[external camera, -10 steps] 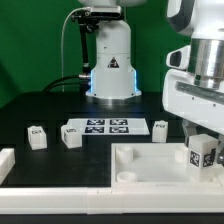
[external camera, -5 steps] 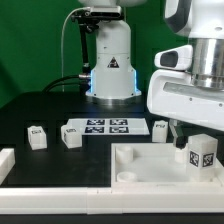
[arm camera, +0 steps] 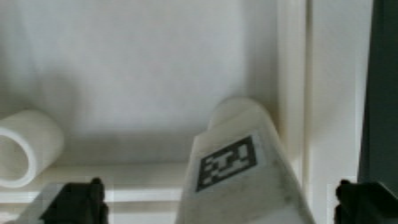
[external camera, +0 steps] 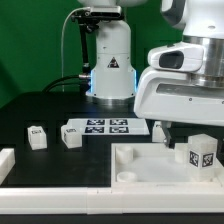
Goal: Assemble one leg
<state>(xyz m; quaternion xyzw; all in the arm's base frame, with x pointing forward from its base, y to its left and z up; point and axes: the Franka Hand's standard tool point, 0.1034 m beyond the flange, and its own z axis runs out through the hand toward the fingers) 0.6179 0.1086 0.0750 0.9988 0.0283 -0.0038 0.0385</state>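
Gripper (arm camera: 217, 200) fingers stand wide apart, released, flanking the small white plastic tagged leg (external camera: 201, 154) without touching it; that leg stands on the large white square tray-like tabletop (external camera: 140, 165) at the exterior view's right; seating looks done or nearly so, tightening unconfirmed; three more small white tagged blocks (external camera: 70, 137) wait on the dark counter (external camera: 30, 110) beside the marker board (external camera: 105, 127).

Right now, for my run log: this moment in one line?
step: leg assembly | gripper: open, straddling leg | leg: upright on tabletop | spare legs: untouched
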